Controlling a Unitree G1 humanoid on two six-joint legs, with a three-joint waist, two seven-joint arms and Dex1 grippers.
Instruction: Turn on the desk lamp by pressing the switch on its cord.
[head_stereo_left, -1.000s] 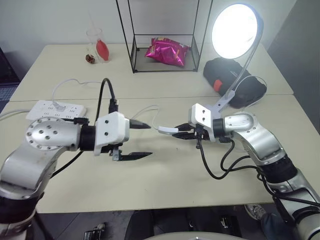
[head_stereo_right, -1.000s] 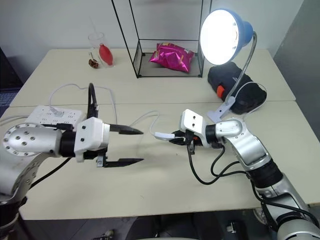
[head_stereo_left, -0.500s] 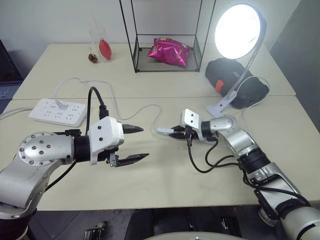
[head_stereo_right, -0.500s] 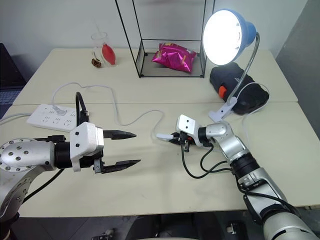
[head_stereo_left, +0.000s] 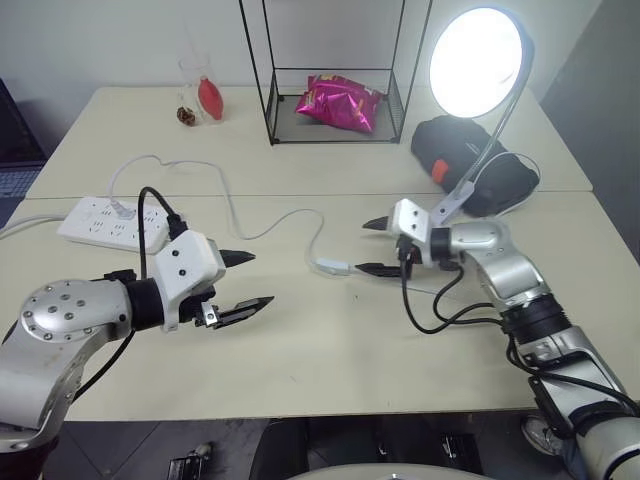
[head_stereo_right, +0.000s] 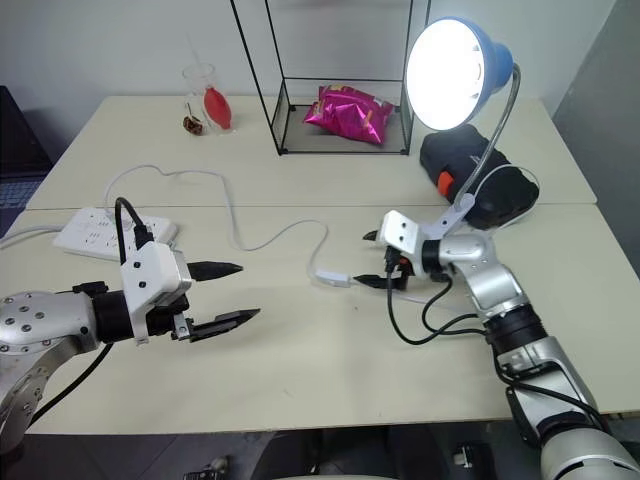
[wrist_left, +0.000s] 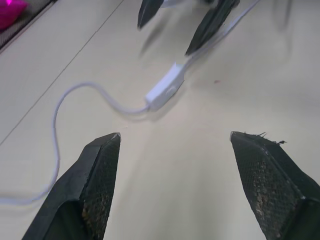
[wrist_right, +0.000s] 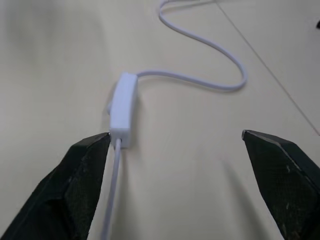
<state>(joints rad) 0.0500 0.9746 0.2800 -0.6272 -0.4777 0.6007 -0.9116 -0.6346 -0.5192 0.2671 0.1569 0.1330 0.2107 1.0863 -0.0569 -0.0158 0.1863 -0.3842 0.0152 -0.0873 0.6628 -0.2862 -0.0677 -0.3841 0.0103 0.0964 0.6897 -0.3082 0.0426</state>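
Lamp (head_stereo_right: 452, 72) glows at 1 o'clock; switch (head_stereo_right: 331, 278) lies free on the bench (head_stereo_right: 330, 370), both end effectors, right (head_stereo_right: 375, 260) and left (head_stereo_right: 228, 294), spread.

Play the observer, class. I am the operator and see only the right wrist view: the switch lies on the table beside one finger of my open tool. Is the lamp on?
Observer: Yes. The desk lamp is lit, its shade glowing white.
Operator: Where is the other tool?
Observer: The left tool hovers open above the table, on the far side of the switch from yours and apart from it.
Operator: Where does the cord go beyond my picture?
Observer: The cord loops across the table to a white power strip near the left arm.
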